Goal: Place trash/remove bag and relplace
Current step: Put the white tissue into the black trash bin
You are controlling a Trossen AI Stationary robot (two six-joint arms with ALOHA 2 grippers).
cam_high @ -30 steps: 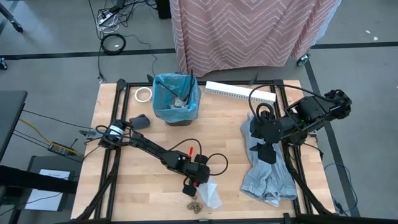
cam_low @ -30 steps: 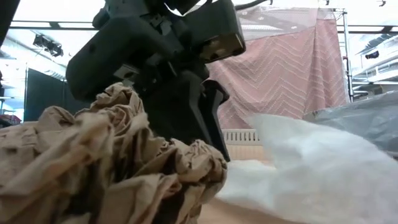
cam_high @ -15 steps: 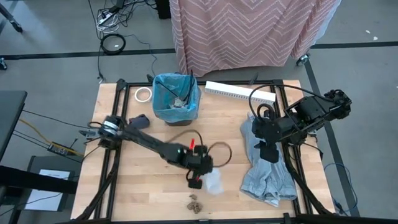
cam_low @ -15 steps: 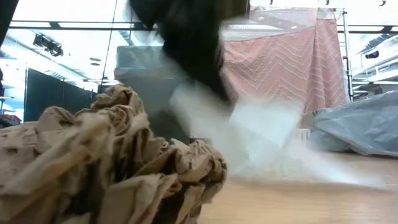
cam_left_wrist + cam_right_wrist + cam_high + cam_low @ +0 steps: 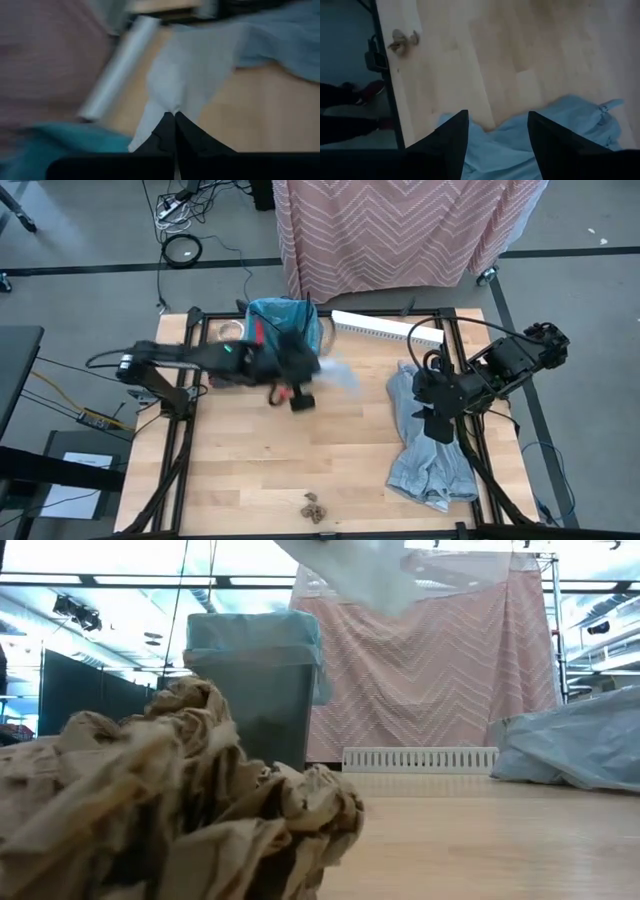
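My left gripper (image 5: 312,380) is shut on a white tissue (image 5: 337,374), a piece of the trash, just right of the bin (image 5: 283,332) with its blue bag liner. In the low view the tissue (image 5: 368,568) hangs high above the table. A brown crumpled lump (image 5: 313,505) lies on the table at the near edge and fills the low view's foreground (image 5: 170,810). My right gripper (image 5: 432,426) stands open over a grey-blue bag (image 5: 430,455) that lies spread on the table's right side. My left gripper pinches a gathered corner of the tissue (image 5: 173,108) between its two shut fingertips. The rest of the tissue fans out beyond the fingers, lifted clear of the table.
A long white slotted strip (image 5: 385,328) lies along the far edge, right of the bin. A white tape ring (image 5: 230,330) sits left of the bin, partly behind my left arm. Bare wood spreads across the table's middle.
My left gripper has shut on the white tissue near the table's near edge, lifted it clear, and swung it up and toward the far edge, ending beside the bin. The brown lump has stayed in place.
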